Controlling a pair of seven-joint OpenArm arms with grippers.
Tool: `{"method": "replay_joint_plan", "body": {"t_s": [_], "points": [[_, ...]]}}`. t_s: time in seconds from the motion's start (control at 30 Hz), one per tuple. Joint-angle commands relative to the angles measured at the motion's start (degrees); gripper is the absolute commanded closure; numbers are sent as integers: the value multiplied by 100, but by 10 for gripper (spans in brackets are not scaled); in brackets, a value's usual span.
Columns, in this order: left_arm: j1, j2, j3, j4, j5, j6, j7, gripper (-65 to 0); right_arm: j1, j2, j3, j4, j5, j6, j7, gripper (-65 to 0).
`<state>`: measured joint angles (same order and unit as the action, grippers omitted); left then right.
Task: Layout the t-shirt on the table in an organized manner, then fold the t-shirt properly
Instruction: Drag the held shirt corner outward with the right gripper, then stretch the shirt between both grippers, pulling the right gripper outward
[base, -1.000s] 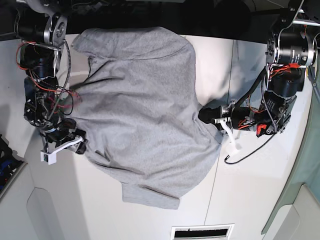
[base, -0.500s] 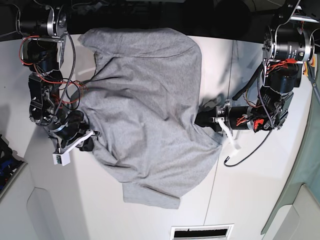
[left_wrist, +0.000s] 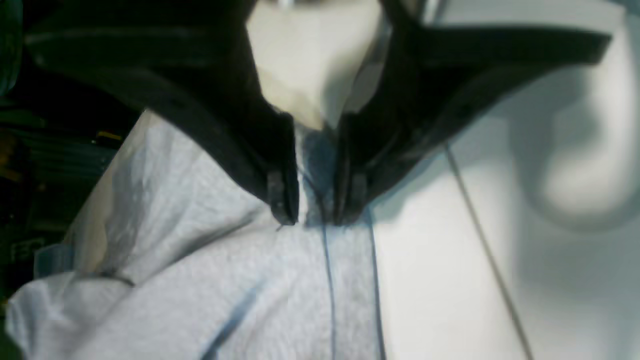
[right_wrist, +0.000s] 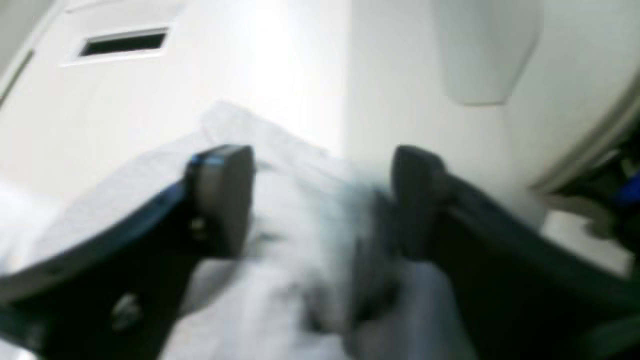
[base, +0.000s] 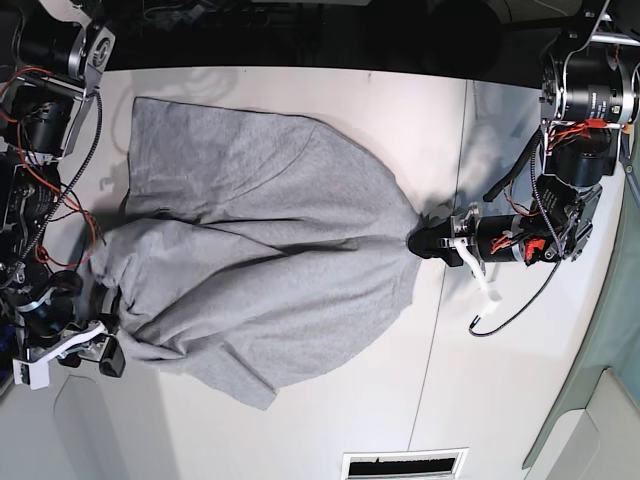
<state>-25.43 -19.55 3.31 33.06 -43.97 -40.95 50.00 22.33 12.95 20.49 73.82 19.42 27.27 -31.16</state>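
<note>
The left gripper (left_wrist: 312, 212) is slightly open at the hem of the grey t-shirt (base: 260, 240), which stretches away across the white table (base: 440, 380) to the right gripper (right_wrist: 320, 200), whose spread fingers straddle bunched fabric without clamping it.

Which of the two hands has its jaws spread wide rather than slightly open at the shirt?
The right hand: its jaws stand wide with t-shirt between them. The left hand is only slightly open at the hem.
</note>
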Motion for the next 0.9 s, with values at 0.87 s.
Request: {"method": "replay_joint_plan", "body": {"t_s": [0.87], "points": [[1012,-39,11,3206,-619,164,940,-192,-586,149,304,-1904,-739,-1690,1727,-447]]}}
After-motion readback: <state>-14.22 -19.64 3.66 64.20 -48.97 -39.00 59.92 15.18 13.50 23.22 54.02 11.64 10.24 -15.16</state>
